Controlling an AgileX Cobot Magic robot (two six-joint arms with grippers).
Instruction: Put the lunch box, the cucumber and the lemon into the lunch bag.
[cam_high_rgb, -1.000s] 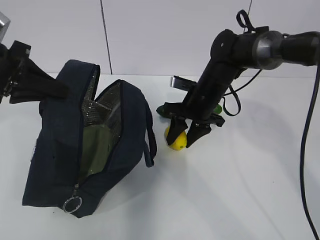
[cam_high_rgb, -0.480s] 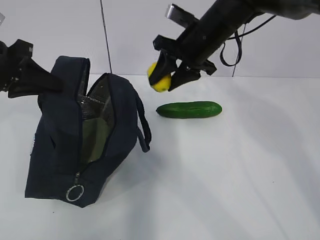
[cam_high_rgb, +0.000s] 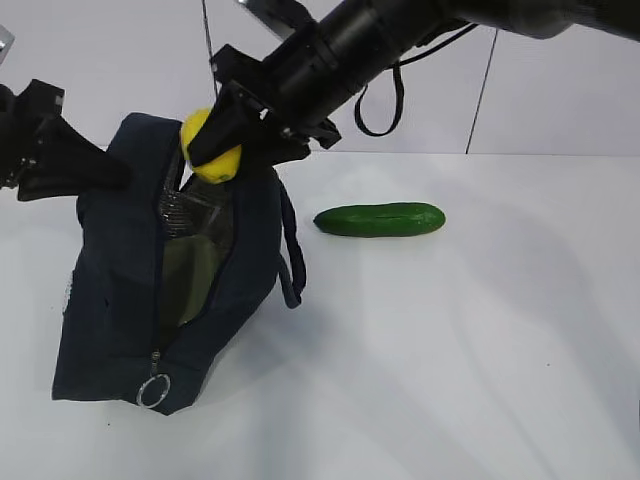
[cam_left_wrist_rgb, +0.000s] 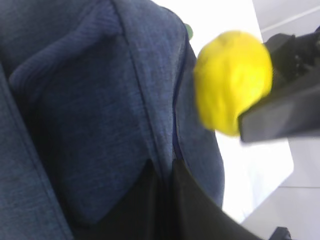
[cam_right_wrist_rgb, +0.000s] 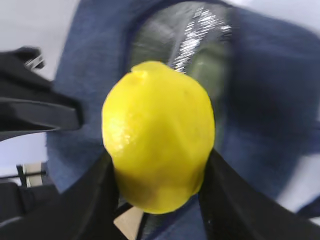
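Navy fabric formed the lunch bag (cam_high_rgb: 130, 280), which leaned on a white table (cam_high_rgb: 480, 340) with its zipped mouth gaping toward the camera. No brand, label or writing could be read on anything. Silver foil lining (cam_high_rgb: 195, 210) showed inside the opening, and below it lay the pale sage-green lid of the lunch box (cam_high_rgb: 190, 280), already inside the bag. A metal ring pull (cam_high_rgb: 152, 391) hung at the low end of the zipper.

Above the bag's mouth, the right gripper (cam_high_rgb: 215, 150) reached across from the upper right and clenched the bright yellow lemon (cam_high_rgb: 210, 145) between its two black fingers (cam_right_wrist_rgb: 90, 200). In the right wrist view the lemon (cam_right_wrist_rgb: 159, 135) filled the centre, hanging directly over the foil-lined opening, with one finger pressed against each side.

At the left edge, the left gripper (cam_high_rgb: 100, 172) met the bag's upper flank. In the left wrist view the blue cloth (cam_left_wrist_rgb: 95, 100) ran down into dark fingers (cam_left_wrist_rgb: 165, 205), which appeared to pinch a fold of it, though whether they were fully closed could not be told.

Well apart from the bag, the dark green glossy cucumber (cam_high_rgb: 380, 219) lay on the table to the right, resting lengthwise and untouched.
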